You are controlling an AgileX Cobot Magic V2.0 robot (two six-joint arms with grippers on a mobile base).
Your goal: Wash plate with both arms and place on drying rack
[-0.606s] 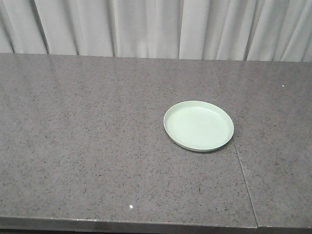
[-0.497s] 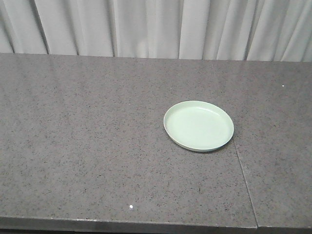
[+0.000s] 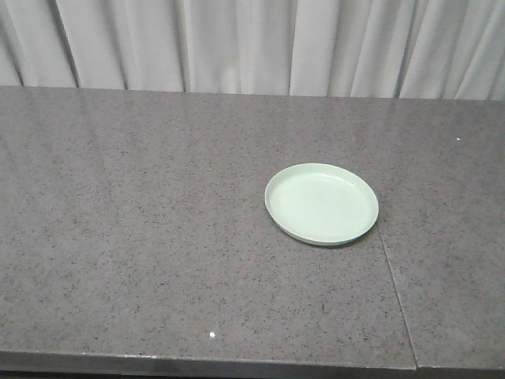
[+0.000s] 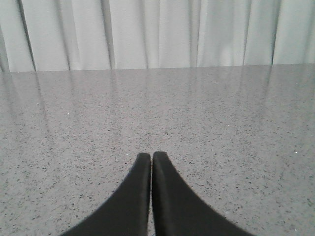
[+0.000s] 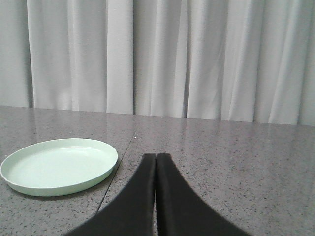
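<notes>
front-facing view has the plate [image 3: 321, 204] lying flat and right way up on the grey speckled counter [image 3: 142, 221], right of centre, its right edge just beside a thin seam [image 3: 394, 292] in the stone. a pale curtain [image 3: 237, 43] hangs behind. no arm reaches into this view, and no drying rack or sink shows anywhere.

from the left wrist, the left gripper [image 4: 151, 156] has its two black fingers pressed together with nothing between them, over bare counter; the plate is not in that view. from the right wrist, the right gripper [image 5: 156, 157] is likewise closed and empty, with the plate near it, ahead and to its left.

the step in hand looks like the first reach for the plate, so the task is barely begun. to do it well, the right fingers should part before they get to the rim. the plate is shallow and sits flush, so one finger likely has to slip under the raised edge and pinch it. come in low and slow, or the plate may slide on the smooth stone.

no brand, label or writing can be read.
</notes>
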